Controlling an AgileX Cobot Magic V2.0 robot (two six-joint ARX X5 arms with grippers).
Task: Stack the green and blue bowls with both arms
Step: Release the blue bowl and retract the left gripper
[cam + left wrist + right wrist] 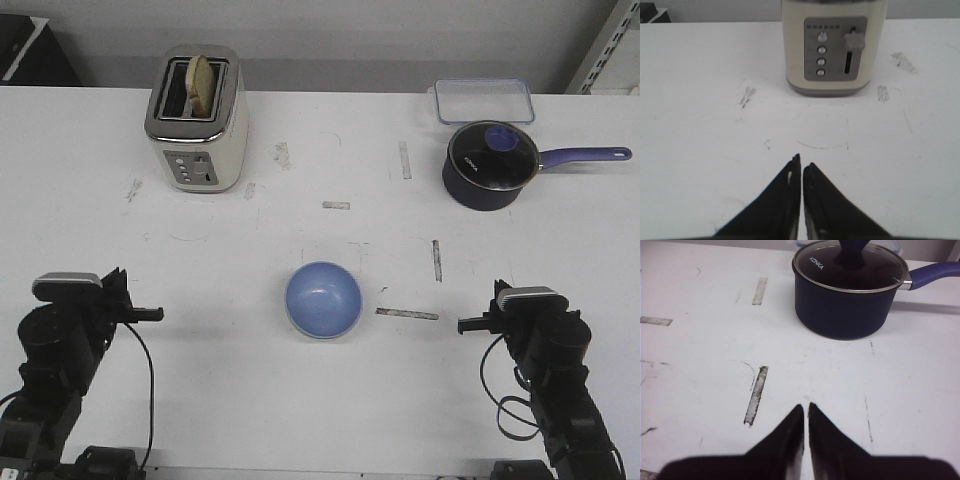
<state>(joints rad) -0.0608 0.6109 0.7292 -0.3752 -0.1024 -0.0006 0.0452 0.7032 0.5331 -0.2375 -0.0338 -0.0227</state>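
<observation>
Both claws hung well above the near edge of the surface (300, 420), each with its fingers pressed together and nothing between them: the left claw (801, 167) pointed toward the cream toaster (834, 47) far ahead of it, the right claw (805, 412) toward the navy saucepan (847, 295) with its glass lid. From the front, the left claw (150, 314) and the right claw (468, 325) both faced forward, and the blue bowl (323, 299) stood upright between them near the middle of the surface, apart from both. It looked a shade closer to the right claw, though the difference was slight. Being round, it offered no long axis to line up with; either arm would reach its rim by swinging inward. I could see no green bowl anywhere on the surface; whether it sat hidden under the blue one, I couldn't tell.
</observation>
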